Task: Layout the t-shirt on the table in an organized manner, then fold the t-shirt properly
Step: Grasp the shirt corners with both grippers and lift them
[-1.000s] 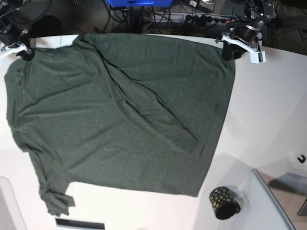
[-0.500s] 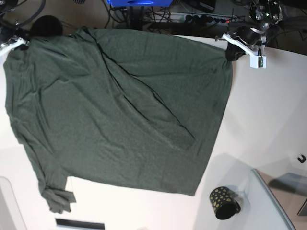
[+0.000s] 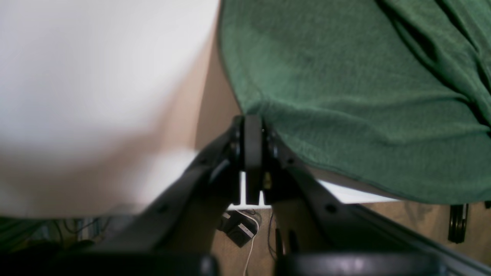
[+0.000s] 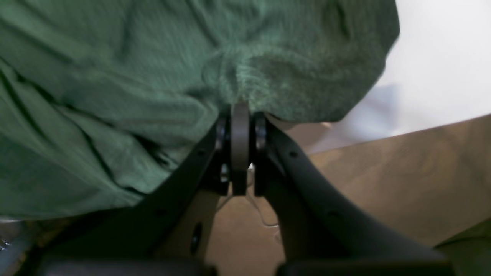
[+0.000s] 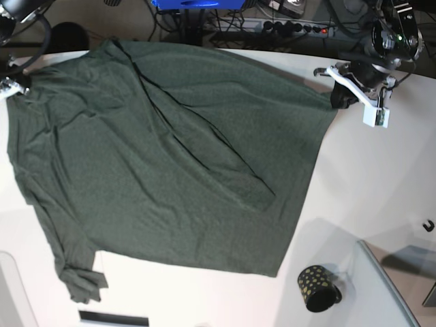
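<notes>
T-shirt (image 5: 170, 163) fabric, dark green, lies spread over most of the white table (image 5: 381, 170), its far edge pulled toward the back rim. Since a second ago the cloth has been raised at both far corners: the left gripper (image 5: 338, 97), at the base view's right, has clamped down on the corner there and carried it further right and a little nearer, and the right gripper (image 5: 15, 83), at that view's left edge, has lifted its corner. The upper edge now looks tauter between them, though a long diagonal crease (image 5: 204, 143) remains across the middle. I judge this to be the spreading stage; the folding has not begun.

In the left wrist view the left gripper (image 3: 253, 126) shows its jaws pressed together with the shirt's hem (image 3: 268, 119) caught at their tip. In the right wrist view the right gripper (image 4: 241, 111) is likewise closed, bunching a gathered wad of fabric (image 4: 238, 76).

Much is hard to read. The right arm is nearly cut off by the frame in the base view, both wrist views are blurred, and the lower-left sleeve (image 5: 80, 283) is crumpled on itself, so its layers cannot be told apart. A black cup with gold dots (image 5: 317, 287) stands near the bottom hem, apart from it.
</notes>
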You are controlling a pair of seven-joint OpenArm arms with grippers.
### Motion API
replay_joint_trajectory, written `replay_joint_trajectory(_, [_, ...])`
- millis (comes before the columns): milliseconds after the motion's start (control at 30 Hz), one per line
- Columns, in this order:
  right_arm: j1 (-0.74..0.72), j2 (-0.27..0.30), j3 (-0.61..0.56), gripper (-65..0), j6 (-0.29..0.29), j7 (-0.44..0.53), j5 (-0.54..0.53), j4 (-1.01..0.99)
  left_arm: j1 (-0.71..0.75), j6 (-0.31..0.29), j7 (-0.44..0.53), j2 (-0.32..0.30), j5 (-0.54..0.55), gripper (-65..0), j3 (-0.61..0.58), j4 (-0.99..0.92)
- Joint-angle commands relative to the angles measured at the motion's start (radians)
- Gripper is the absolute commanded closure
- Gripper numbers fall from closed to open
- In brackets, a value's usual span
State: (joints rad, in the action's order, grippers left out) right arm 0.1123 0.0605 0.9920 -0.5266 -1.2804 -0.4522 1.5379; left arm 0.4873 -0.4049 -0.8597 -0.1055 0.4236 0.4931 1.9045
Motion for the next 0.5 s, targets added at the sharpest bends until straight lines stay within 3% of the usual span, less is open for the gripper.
replay_joint_trajectory(0, [-0.021, 0.025, 0.0, -0.3, 0.032, 0.008, -0.009, 0.013, -0.014, -0.004, 0.0, -0.007, 0.011, 0.0, 0.003, 0.017])
replay_joint_trajectory(133, [-0.072, 0.069, -0.123, -0.2, 0.116, 0.017, -0.01, -0.05, -0.105, -0.004, -0.062, -0.003, 0.014, 0.0, 0.003, 0.014])
replay_joint_trajectory(267, [-0.15, 0.085, -0.155, -0.2, 0.178, 0.035, -0.01, -0.17, -0.217, -0.004, -0.12, -0.003, 0.01, 0.0, 0.003, -0.027])
replay_joint_trajectory(467, [-0.234, 0.14, -0.201, -0.2, 0.236, 0.149, -0.01, -0.343, -0.371, -0.004, -0.129, -0.003, 0.01, 0.0, 0.002, -0.265])
